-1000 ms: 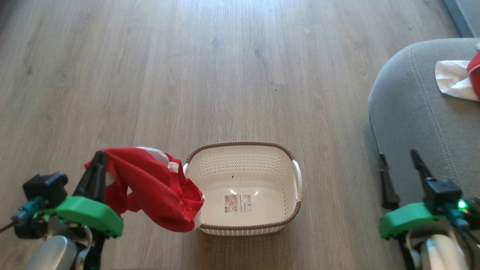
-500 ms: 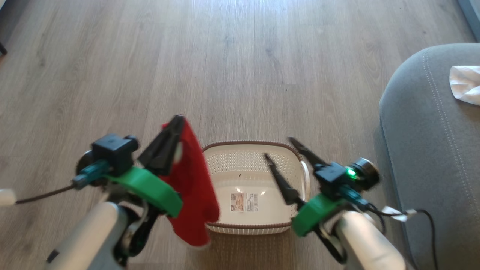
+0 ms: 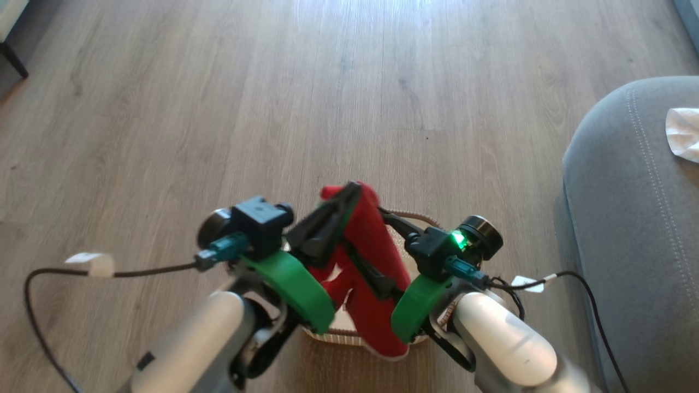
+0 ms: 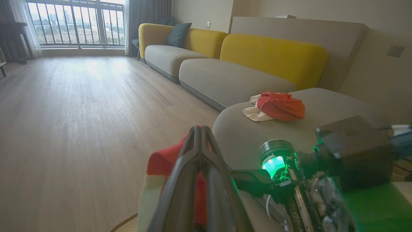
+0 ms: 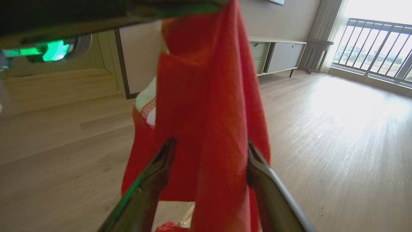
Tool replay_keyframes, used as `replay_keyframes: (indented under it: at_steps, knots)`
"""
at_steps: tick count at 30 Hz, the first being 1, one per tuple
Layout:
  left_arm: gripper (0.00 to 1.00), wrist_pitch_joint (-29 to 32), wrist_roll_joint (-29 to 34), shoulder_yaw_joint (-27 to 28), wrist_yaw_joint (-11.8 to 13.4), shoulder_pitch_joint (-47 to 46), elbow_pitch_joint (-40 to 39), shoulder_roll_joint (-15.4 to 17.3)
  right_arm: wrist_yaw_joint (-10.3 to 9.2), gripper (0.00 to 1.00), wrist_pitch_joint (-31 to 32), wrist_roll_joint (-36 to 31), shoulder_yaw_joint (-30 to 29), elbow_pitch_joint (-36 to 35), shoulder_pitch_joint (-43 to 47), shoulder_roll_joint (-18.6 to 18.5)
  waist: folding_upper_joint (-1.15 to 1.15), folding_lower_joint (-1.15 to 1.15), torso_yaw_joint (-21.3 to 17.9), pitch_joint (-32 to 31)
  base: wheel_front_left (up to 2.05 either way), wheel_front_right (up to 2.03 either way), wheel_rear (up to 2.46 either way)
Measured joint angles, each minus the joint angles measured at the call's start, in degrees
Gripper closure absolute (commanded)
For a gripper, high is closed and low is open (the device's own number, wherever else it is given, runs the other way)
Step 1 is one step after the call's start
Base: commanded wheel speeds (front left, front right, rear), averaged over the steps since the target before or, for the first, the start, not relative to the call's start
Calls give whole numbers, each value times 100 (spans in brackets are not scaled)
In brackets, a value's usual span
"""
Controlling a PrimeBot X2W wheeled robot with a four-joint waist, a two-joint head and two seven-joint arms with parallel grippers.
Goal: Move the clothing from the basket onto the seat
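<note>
Left gripper (image 3: 352,191) is clamped tight on a red garment (image 3: 374,327), which hangs right over the basket (image 3: 334,331). The arms cover nearly all of it, just slivers of brown rim show, so its contents can't be seen! Right gripper (image 3: 363,232) stands wide, the cloth hanging between its fingers (image 5: 161,167) in the right wrist view. Over right is the seat (image 3: 628,218). The head view catches a cut-off pale corner (image 3: 682,134), the left wrist view a whole red-and-cream bundle (image 4: 276,108) lying on it.

You are in a home living room: a long yellow-and-grey sofa (image 4: 273,59), a wood floor (image 4: 80,106), a balcony window (image 4: 77,29) and a low cabinet (image 5: 276,58).
</note>
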Motion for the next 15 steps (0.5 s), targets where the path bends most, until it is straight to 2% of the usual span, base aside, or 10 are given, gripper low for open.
replay_keyframes:
  at_steps: [1,2,3,4,9,10,12,13,14,15]
  knots:
    - [100,24,0,-44,-32,-14,-25,-35,0,0,11,23,3,79,-23,0,0,0,12,-10,0,0,0]
    - [100,47,0,-80,-49,-14,-58,-65,0,34,16,24,2,165,-38,-1,0,0,23,-21,0,0,0]
    - [100,58,0,-121,-49,-14,-92,-86,0,78,19,51,0,249,-49,-5,0,0,37,-30,0,0,0]
    - [100,69,0,-149,-49,-14,-116,-93,0,100,24,70,-5,310,-55,-12,0,0,49,-42,0,0,0]
    - [100,98,0,-163,-41,-11,-127,-88,0,100,24,154,-89,420,-105,-15,0,0,46,-92,0,0,0]
    - [91,92,0,-163,-40,-11,-124,-88,0,100,24,153,-103,427,-105,-15,0,0,34,-98,0,0,0]
    - [54,59,-1,-163,-40,-9,-115,-89,0,100,24,152,-158,467,-105,-15,0,0,9,-107,0,0,0]
    - [17,29,0,-163,-40,-9,-99,-89,0,100,24,144,-196,482,-105,-15,0,0,-2,-110,0,0,0]
    - [0,2,-1,-163,-37,-7,-70,-90,0,100,24,134,-246,488,-103,-16,0,0,-14,-112,0,0,0]
    - [0,-12,-1,-154,-23,-1,-37,-88,0,100,24,115,-299,488,-103,-18,0,0,-30,-112,0,0,0]
